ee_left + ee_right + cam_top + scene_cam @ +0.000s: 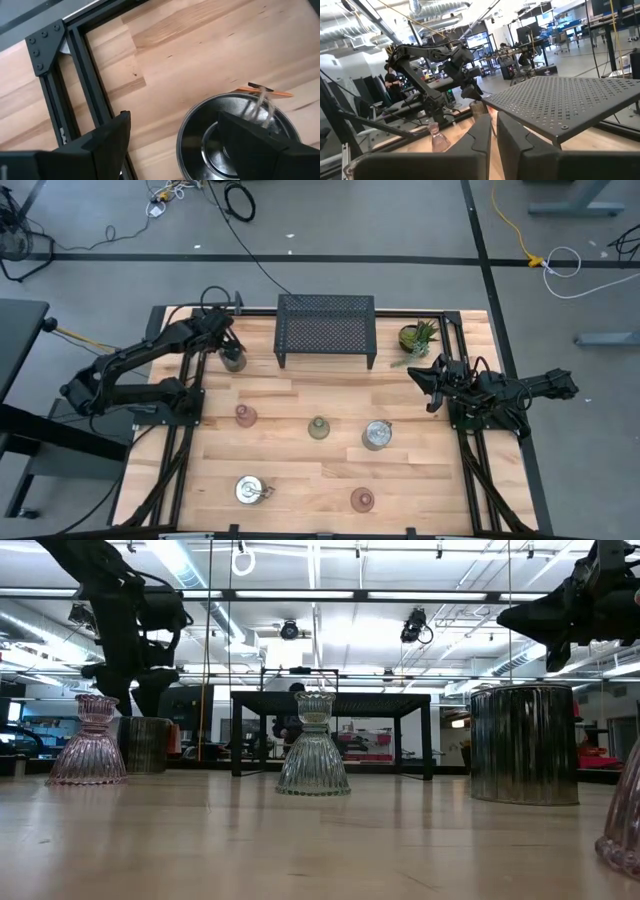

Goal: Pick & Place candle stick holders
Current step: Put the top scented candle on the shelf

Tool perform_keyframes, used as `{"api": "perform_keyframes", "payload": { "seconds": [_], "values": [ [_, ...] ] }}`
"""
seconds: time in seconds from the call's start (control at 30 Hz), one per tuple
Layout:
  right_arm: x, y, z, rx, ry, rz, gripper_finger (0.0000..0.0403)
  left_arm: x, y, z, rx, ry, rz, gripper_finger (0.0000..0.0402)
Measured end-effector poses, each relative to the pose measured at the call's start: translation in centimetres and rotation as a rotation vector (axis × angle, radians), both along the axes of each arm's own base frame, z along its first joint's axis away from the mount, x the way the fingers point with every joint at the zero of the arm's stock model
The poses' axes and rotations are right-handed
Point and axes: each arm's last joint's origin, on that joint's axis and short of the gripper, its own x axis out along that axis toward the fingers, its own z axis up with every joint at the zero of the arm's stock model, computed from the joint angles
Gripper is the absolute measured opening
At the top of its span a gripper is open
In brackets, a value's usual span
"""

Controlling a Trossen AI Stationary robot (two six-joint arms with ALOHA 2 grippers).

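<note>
from above, the left gripper [232, 348] hangs over a silver holder [234, 359] just left of the black mesh rack [326, 329]; five other holders stand across the table [420, 470], and the right gripper [425, 376] waits near the potted plant [417, 337]. at table height, a pink glass holder [90, 742], a clear-green one [313, 746] and a ribbed silver one [523, 744] stand upright. the left wrist shows its fingers [107, 137] spread apart, one beside the silver holder's rim, one over its bowl. the right wrist shows its fingers [480, 137] nearly together, gripping nothing.
</note>
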Motion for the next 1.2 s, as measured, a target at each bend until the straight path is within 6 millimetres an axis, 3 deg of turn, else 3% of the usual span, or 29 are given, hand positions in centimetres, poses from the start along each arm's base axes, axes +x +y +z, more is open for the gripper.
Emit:
{"api": "perform_keyframes", "payload": {
  "seconds": [0.3,0.7,0.9,1.03,1.2],
  "values": [
    [0.02,0.0,-0.14,-0.003,0.015,-0.001,0.0032,-0.38,0.29,-0.02,-0.013,-0.006,0.014,0.0283],
    [0.02,0.0,-0.14,-0.003,0.015,-0.001,0.0032,-0.69,0.38,-0.13,-0.073,-0.052,0.007,0.0108],
    [0.02,0.0,-0.14,-0.001,0.014,-0.001,0.0032,-0.78,0.44,-0.13,-0.072,-0.047,0.009,0.0066],
    [0.02,0.0,-0.14,0.0,0.014,-0.001,0.0032,-0.93,0.53,-0.12,-0.08,-0.056,0.011,0.0013],
    [0.02,0.0,-0.13,0.0,0.013,-0.001,0.0032,-1.0,0.73,-0.1,-0.082,-0.073,0.011,0.0004]
  ]
}}
